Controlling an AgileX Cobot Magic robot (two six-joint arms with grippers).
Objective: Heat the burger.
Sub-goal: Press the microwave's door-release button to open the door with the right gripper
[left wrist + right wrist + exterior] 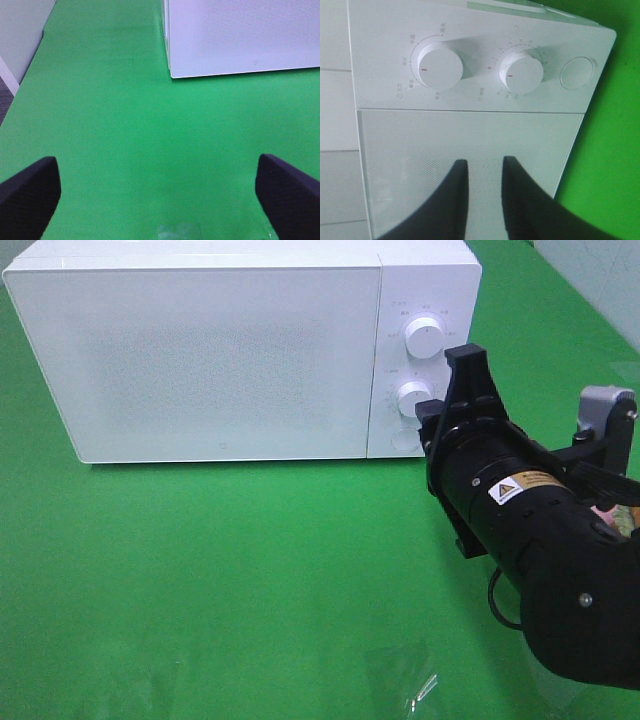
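The white microwave [200, 350] stands at the back of the green table with its door closed. My right gripper [432, 420] hovers just in front of its control panel, beside the lower knob [412, 397]. In the right wrist view the two black fingers [460, 190] stand nearly together over the door mesh [470, 130], with nothing between them. The burger is almost wholly hidden behind my right arm; only a small brown and green sliver [625, 517] shows at the right edge. My left gripper [157, 170] is open above bare green cloth, left of the microwave's corner [240, 35].
The panel carries an upper knob [440, 65], a lower knob [521, 72] and a round button [577, 73]. A clear plastic scrap [420, 688] lies near the front edge. A grey bracket [605, 405] stands at the far right.
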